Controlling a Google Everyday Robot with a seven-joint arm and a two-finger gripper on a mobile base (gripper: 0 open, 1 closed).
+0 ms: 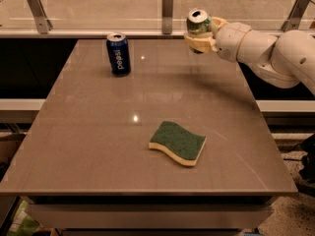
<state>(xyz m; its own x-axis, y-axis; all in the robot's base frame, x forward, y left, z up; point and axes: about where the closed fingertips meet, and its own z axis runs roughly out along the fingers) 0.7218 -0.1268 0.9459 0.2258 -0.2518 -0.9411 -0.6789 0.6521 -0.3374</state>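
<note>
Gripping a green drink can (198,23) in the upper right of the frame, the gripper (204,34) has its fingers closed around the can's lower body. The can's long axis stands upright, top rim showing, held well above the table (88,132). A blue soda can (118,54) stands well left of it, and a green sponge (177,142) lies well below, near centre.

The end effector (200,37) grips a green can (198,21) above the table (88,146), far right.

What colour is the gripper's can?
Green, in the camera view; the gripper holds this green metal can over the brown table, far right.
</note>
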